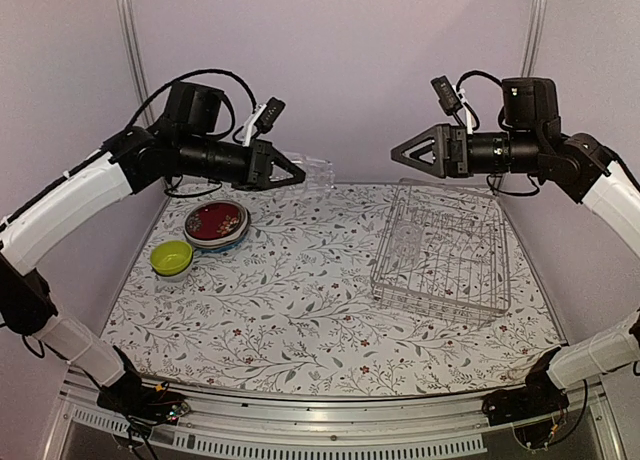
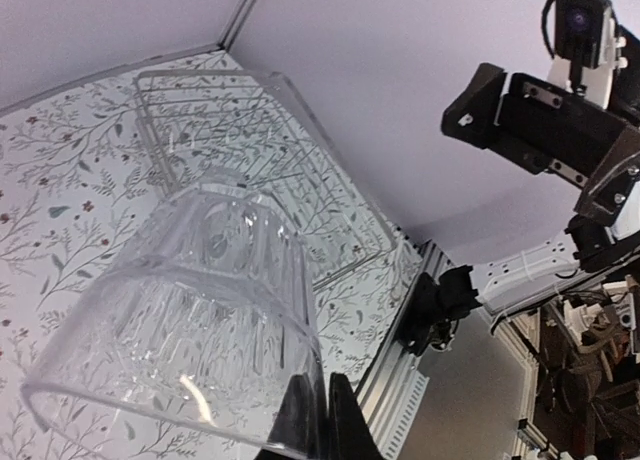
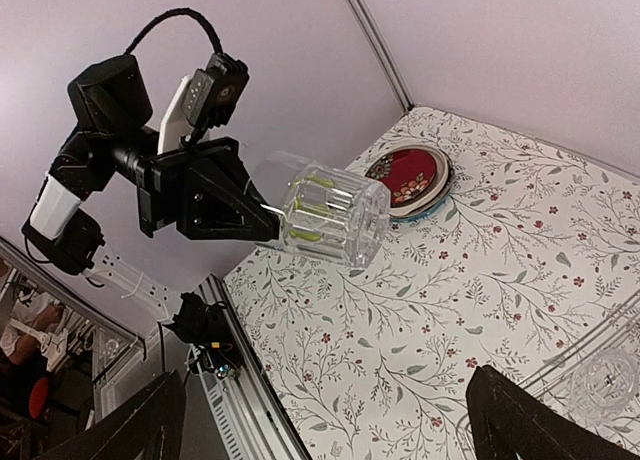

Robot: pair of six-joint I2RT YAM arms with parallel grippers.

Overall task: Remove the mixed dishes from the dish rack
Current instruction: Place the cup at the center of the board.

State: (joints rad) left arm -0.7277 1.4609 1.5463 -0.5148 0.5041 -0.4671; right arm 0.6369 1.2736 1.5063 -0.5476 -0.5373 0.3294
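Observation:
My left gripper (image 1: 298, 173) is raised above the table's back left and shut on the rim of a clear drinking glass (image 1: 316, 172), which lies on its side in the air. In the left wrist view the fingertips (image 2: 300, 400) pinch the glass (image 2: 190, 310) wall. The right wrist view shows the same glass (image 3: 330, 212) held out sideways. My right gripper (image 1: 400, 152) hangs open and empty, facing the left one, above the dish rack (image 1: 440, 250). A red floral plate (image 1: 215, 222) tops a stack at the left, with a lime-green bowl (image 1: 172, 256) beside it.
The silver wire rack (image 2: 250, 150) stands on the right half of the flowered tablecloth. Another clear glass (image 3: 600, 385) shows at the rack's edge in the right wrist view. The table's metal front rail (image 1: 330, 420) runs between the arm bases.

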